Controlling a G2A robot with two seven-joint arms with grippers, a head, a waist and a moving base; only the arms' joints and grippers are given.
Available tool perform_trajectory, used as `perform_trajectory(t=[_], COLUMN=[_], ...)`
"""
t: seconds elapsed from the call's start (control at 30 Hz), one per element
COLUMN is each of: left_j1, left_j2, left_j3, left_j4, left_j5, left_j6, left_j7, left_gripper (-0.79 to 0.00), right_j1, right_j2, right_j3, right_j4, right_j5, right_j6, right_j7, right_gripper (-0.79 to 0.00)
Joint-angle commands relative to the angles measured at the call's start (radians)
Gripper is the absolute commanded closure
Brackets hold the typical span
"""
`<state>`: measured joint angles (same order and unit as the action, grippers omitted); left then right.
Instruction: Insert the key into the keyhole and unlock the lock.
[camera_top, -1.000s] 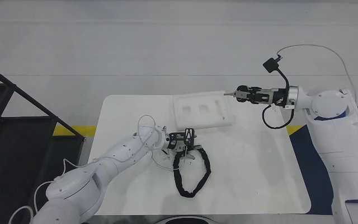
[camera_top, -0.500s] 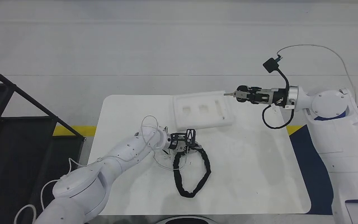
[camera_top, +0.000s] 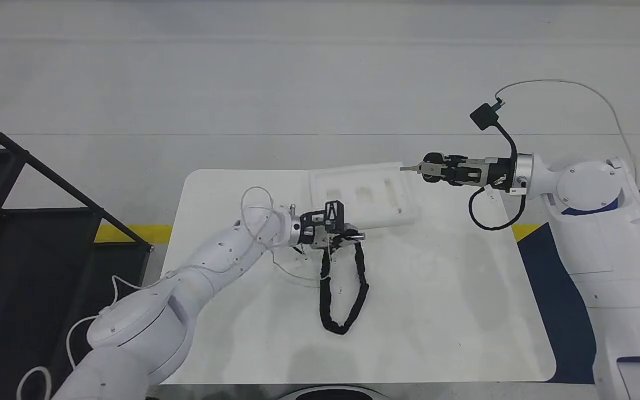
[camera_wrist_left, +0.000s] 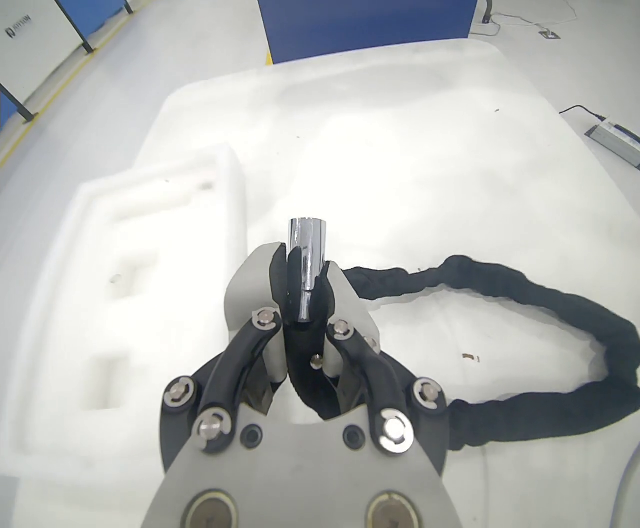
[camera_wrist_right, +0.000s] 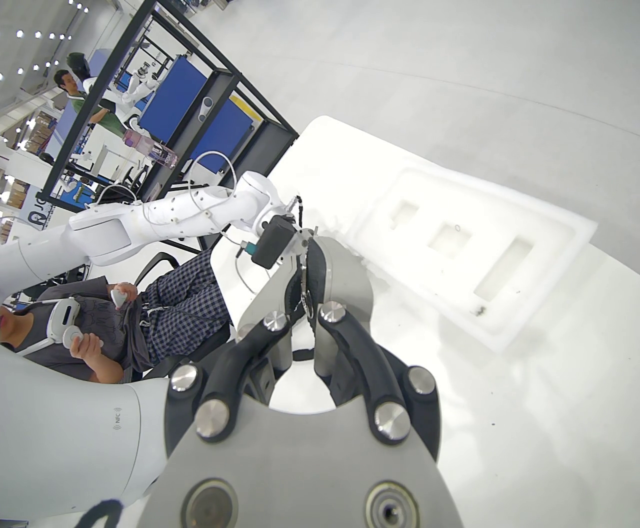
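Note:
A black fabric-covered chain lock (camera_top: 345, 290) lies on the white table (camera_top: 460, 320), its loop trailing toward the front. Its chrome lock cylinder (camera_wrist_left: 306, 240) pokes out between the fingers of my left gripper (camera_top: 340, 230), which is shut on it beside the near edge of the foam tray. In the left wrist view the chain (camera_wrist_left: 525, 300) curves away to the right of the left gripper (camera_wrist_left: 300, 265). My right gripper (camera_top: 425, 168) hangs above the tray's far right corner, shut on the key (camera_top: 406, 168), whose thin tip points toward the left arm. In the right wrist view the key ring (camera_wrist_right: 306, 300) sits between the closed pads.
A white foam tray (camera_top: 360, 195) with several rectangular recesses rests at the table's back middle. A black rack (camera_top: 40, 230) stands off the table's left side. Bare table stretches to the right of the chain and toward the front.
My left gripper has carried the lock cylinder back and to the right, up to the foam tray's edge, dragging the chain into a narrower, straighter loop. The right arm has stayed still.

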<state>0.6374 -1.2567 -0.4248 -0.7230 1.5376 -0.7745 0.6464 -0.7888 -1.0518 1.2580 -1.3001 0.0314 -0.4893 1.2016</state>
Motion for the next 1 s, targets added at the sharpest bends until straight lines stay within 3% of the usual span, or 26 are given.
perform_trajectory(t=[0.0,0.23,0.57,0.77,0.97], left_j1=[-0.002,0.023,0.126,0.162,0.149], left_j2=[0.017,0.079,0.149,0.160,0.148], left_j3=[-0.025,-0.121,-0.246,-0.297,-0.291], left_j4=[-0.022,-0.157,-0.415,-0.521,-0.557], left_j5=[-0.006,-0.034,-0.101,-0.142,-0.097], left_j6=[-0.009,-0.076,-0.177,-0.145,-0.099], left_j7=[0.042,0.107,0.056,0.040,0.073], left_gripper=[0.000,0.000,0.000,0.000,0.000], right_j1=[0.000,-0.010,-0.034,-0.078,-0.104], right_j2=[0.000,0.002,0.054,0.082,0.106], right_j3=[0.000,-0.008,0.126,0.167,0.172], right_j4=[0.000,-0.034,-0.195,-0.278,-0.353], right_j5=[0.000,0.009,0.183,0.242,0.282], right_j6=[0.000,0.020,0.203,0.230,0.257], right_j7=[0.000,0.031,0.332,0.334,0.334], right_gripper=[0.000,0.000,0.000,0.000,0.000])
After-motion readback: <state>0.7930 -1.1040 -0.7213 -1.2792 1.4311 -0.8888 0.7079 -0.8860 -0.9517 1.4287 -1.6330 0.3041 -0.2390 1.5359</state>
